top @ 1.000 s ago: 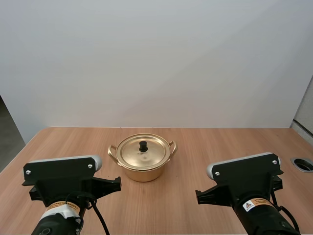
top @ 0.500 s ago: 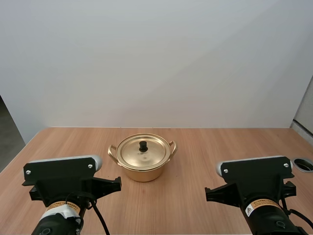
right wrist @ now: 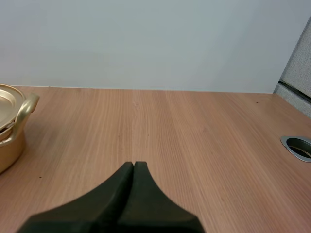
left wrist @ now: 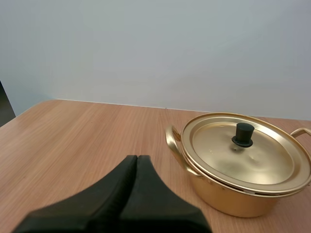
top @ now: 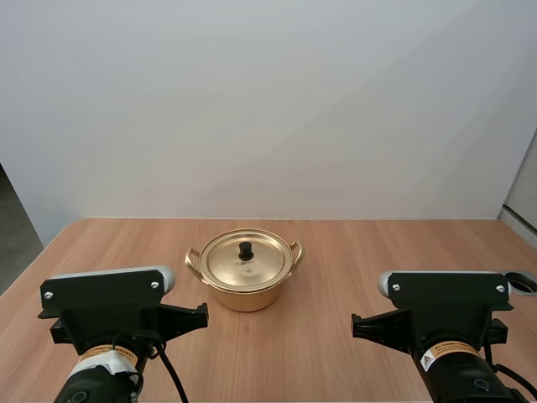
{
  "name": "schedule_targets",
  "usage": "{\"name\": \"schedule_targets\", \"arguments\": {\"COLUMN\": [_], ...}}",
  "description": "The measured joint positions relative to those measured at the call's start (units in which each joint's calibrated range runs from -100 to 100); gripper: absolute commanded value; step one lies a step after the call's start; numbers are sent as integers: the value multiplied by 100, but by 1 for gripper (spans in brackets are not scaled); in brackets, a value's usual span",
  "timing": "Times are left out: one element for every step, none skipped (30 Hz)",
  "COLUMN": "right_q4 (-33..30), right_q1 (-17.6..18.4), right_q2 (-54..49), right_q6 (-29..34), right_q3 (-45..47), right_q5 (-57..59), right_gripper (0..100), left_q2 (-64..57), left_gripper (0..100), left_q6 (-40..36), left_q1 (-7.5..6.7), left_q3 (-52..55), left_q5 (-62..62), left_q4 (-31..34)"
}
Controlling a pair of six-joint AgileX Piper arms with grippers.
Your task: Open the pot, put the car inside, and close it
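A gold pot [top: 244, 281] with two side handles stands at the middle of the wooden table, its lid [top: 246, 259] on it with a black knob [top: 246, 250]. In the left wrist view the pot [left wrist: 243, 191] sits a little beyond and to the side of my left gripper [left wrist: 137, 158], whose fingers lie together as one dark wedge, shut on nothing. My right gripper [right wrist: 133, 164] is likewise shut on nothing, with one handle of the pot [right wrist: 24, 110] off to its side. Both arms sit near the front edge, left [top: 109, 319] and right [top: 440, 323].
A round metal grommet hole [top: 522, 281] is set in the table at the far right, also seen in the right wrist view [right wrist: 299, 146]. Bare wood [top: 336, 252] lies around the pot.
My right arm has shifted to the right and turned a little. The left arm and the pot have not moved.
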Motion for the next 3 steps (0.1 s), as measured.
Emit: {"name": "schedule_targets", "arguments": {"right_q4": [0,0,0], "right_q1": [0,0,0], "right_q2": [0,0,0], "right_q6": [0,0,0], "right_q3": [0,0,0], "right_q5": [0,0,0], "right_gripper": [0,0,0], "left_q2": [0,0,0], "left_gripper": [0,0,0], "left_q6": [0,0,0], "left_q1": [0,0,0], "left_q3": [0,0,0], "left_q5": [0,0,0], "left_q4": [0,0,0]}}
